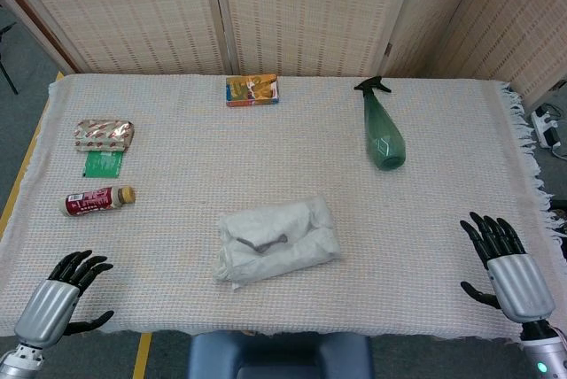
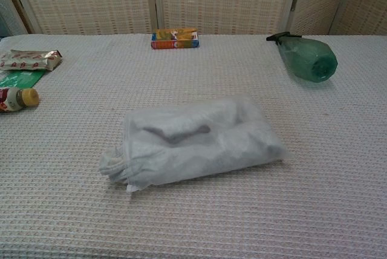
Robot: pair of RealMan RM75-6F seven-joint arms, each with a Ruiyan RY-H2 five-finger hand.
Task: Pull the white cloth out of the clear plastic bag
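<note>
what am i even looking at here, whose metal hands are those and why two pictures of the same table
Those are a robot's two hands, steered by a person. One picture looks down from its head, the other from its chest, lower and closer. The left hand and right hand are both open, holding nothing, at the near edge of the table. In the middle lies a clear plastic bag with a white cloth inside. Around it: a green spray bottle, a small bottle, snack packets and a colourful box.
</note>
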